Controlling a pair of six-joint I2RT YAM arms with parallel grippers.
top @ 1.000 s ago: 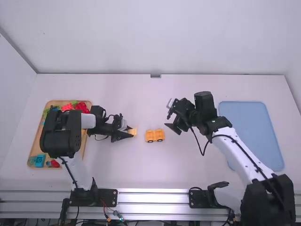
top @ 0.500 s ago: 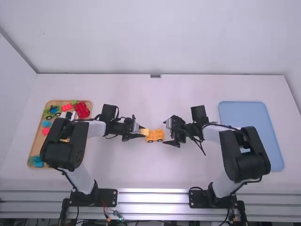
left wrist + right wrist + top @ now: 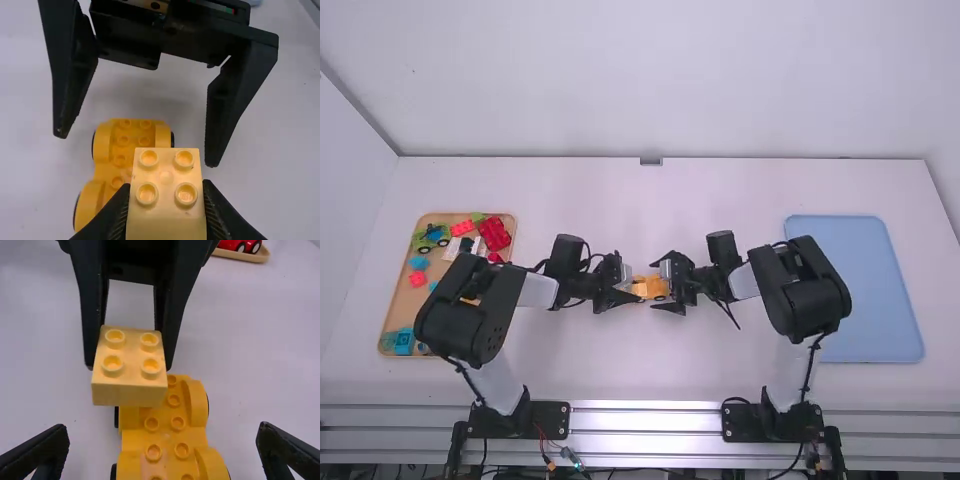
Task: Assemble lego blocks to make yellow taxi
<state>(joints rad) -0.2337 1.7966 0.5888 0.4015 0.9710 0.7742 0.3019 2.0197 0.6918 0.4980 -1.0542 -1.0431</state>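
Note:
My left gripper [image 3: 628, 288] is near the table's middle, shut on a light yellow block [image 3: 639, 287] at the left end of the yellow car base [image 3: 656, 289]. In the left wrist view my left gripper [image 3: 166, 200] pinches the four-stud block [image 3: 166, 195], which hides part of the studded car base [image 3: 115, 145]. My right gripper [image 3: 665, 283] stands at the car base's right side. In the right wrist view my right gripper [image 3: 162, 440] is open around the wheeled car base [image 3: 165, 440], apart from it, and the held block [image 3: 129, 367] hangs above its far end.
A wooden tray [image 3: 392, 300] at the left holds red, green, blue and white pieces. A blue tray [image 3: 880, 300] lies at the right. Both arms' grippers face each other closely over the car base.
The left gripper has carried its block rightward to the car base. The right gripper has come left and nearer to the base, closing the distance between the two grippers.

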